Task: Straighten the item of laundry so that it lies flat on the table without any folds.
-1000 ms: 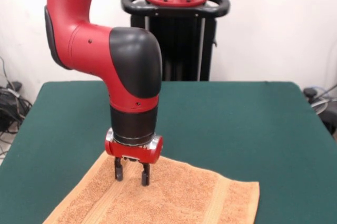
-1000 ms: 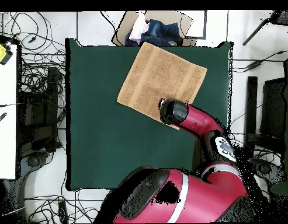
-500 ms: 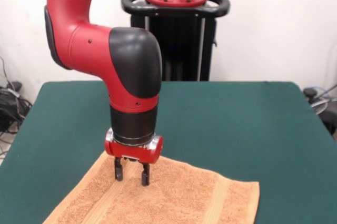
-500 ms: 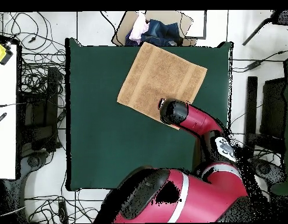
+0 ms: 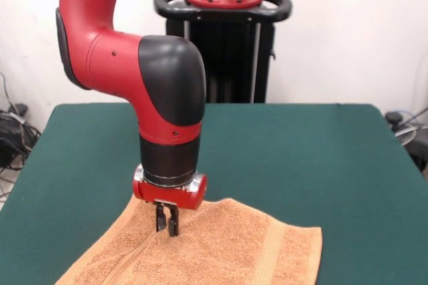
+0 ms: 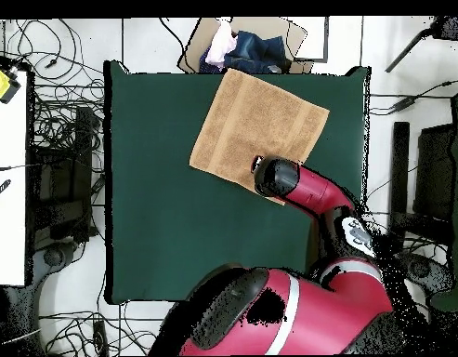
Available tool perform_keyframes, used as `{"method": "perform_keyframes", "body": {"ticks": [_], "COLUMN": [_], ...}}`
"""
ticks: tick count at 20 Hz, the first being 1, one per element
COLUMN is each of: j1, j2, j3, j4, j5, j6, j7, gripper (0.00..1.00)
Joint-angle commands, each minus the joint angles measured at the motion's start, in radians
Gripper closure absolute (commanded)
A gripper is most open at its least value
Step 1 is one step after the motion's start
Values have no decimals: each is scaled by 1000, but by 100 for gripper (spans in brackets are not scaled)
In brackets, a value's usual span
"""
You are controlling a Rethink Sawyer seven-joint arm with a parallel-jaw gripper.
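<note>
Fingers [image 5: 168, 222] pinched on towel [image 5: 221, 251]

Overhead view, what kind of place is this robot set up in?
Probably a robotics lab. A green table stands among loose cables on the floor, a white bench beside it. The end effector is pinched on a towel.

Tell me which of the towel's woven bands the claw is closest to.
The claw is pinched on the towel beside the band at the front view's left; the other band runs apart, nearer the right edge.
</note>
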Motion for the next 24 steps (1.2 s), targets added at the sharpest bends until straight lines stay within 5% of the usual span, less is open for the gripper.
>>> {"method": "perform_keyframes", "body": {"ticks": [1, 24], "j1": [-11, -33], "j2": [68, 65], "j3": [46, 34], "j4": [-23, 72], "j5": [8, -7], "j6": [-137, -195], "j7": [198, 228], "gripper": [100, 100]}}
